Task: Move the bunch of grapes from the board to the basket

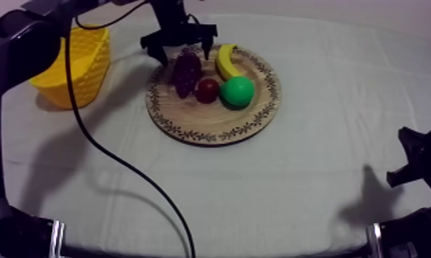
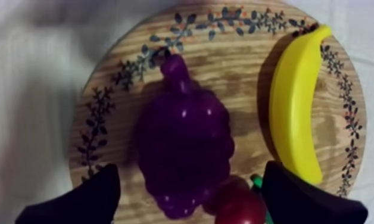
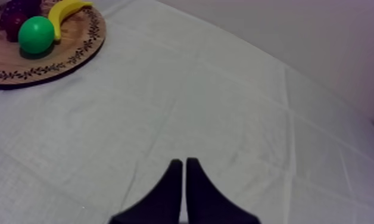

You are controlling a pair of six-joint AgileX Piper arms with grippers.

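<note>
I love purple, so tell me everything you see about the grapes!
The bunch of grapes is dark purple, shiny like plastic, one bumpy lump with a stem pointing at the rim. It lies flat on the wooden board, the small red fruit against its other end. The left tool hangs open above it.

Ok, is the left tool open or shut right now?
Open: the left tool's two black fingers stand wide apart, flanking the bunch of grapes on the wooden board.
</note>
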